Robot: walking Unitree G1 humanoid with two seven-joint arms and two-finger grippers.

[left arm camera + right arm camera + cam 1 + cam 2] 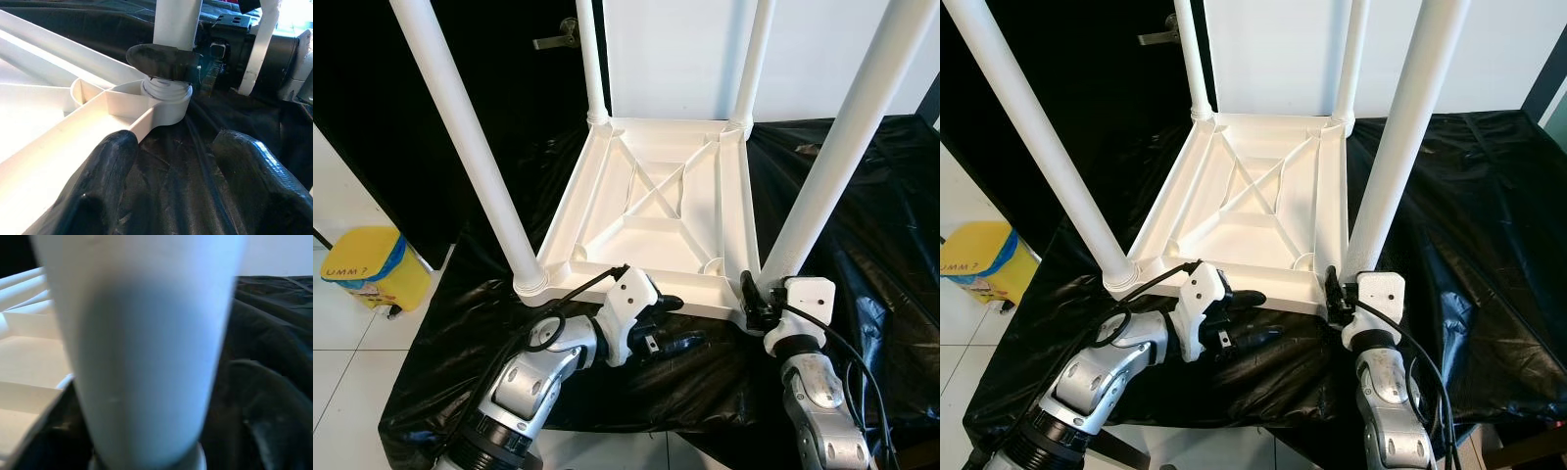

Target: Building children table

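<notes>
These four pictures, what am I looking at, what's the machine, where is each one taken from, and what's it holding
This is a humanoid robot with two silver arms, each ending in two black fingers. The two wide pictures come from cameras in its head, looking down. The two close-ups come from cameras on its wrists.

A white children's table lies upside down on a black sheet, with four white legs pointing up.

The right gripper is closed around the base of the near right leg; its wrist view shows that leg up close. The left gripper is open by the table's near edge, holding nothing. A yellow bin stands on the floor at the left.
</notes>
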